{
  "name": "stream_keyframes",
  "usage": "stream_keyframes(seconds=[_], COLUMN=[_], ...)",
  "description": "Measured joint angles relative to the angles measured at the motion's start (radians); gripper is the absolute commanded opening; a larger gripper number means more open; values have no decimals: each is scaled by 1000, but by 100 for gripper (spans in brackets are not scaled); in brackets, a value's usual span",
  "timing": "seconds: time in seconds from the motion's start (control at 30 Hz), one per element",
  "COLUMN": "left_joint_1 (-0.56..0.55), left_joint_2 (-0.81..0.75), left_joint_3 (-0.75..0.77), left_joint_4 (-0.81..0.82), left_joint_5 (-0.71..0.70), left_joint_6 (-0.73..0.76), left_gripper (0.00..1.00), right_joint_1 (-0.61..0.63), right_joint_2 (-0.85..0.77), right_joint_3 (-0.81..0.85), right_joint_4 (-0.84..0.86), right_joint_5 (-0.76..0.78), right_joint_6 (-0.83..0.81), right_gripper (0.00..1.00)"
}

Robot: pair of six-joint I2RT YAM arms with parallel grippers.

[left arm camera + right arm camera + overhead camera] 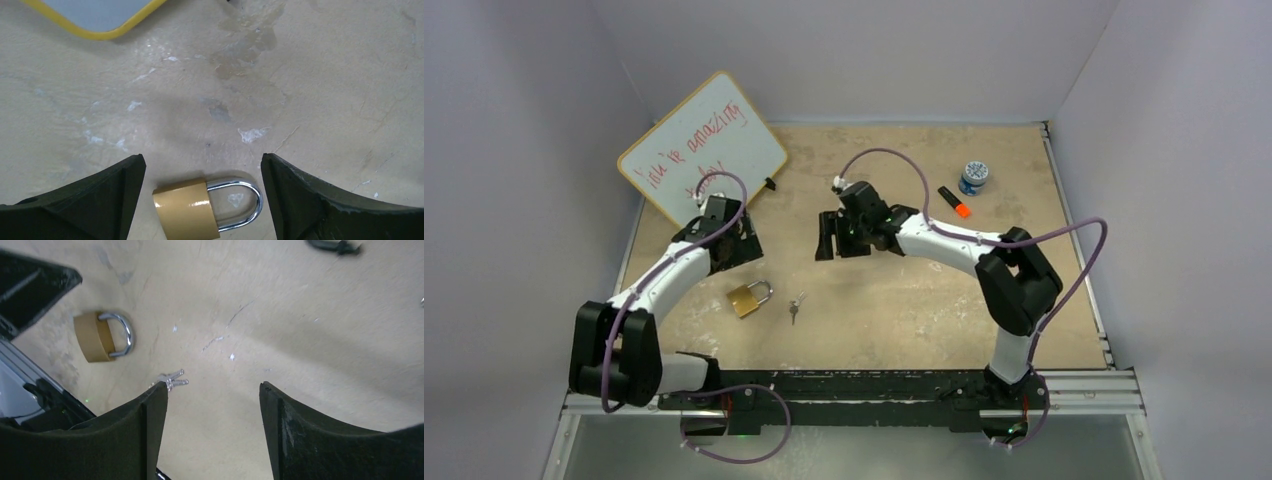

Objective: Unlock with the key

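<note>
— Lying where, the padlock (pixel 748 298)?
— Flat on the table (pixel 904 300), near the left arm; the left gripper (pixel 201 162) hangs over it, jaws spread wide, holding nothing; the lock shows between its fingers.
— And the keys (pixel 795 308)?
— Just right of the padlock, not touching it; the right gripper (pixel 212 390) hangs farther back, jaws wide apart, empty.

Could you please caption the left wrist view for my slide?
Open left pincer framing a brass padlock that lies on the scuffed table.
</note>
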Motion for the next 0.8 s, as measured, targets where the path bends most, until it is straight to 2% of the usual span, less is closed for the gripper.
stream_keyframes(seconds=[0.2,0.4,0.57,0.8], left_joint_1=[13,13,13,13], left_joint_2=[127,137,133,49], left_joint_3=[-14,-46,-47,-84], left_joint_4=[77,50,-3,-104], left_joint_5=[117,193,197,139], left_joint_6=[55,55,27,-56], left_gripper=[79,74,74,81], right_joint_1=[77,157,241,348], right_joint_2=[48,107,133,157], right_joint_3=[3,46,72,121], right_joint_4=[-79,-169,-200,-205], right_joint_5=[3,26,81,179], right_joint_6=[-8,-37,-57,-74], right_gripper=[75,76,76,76])
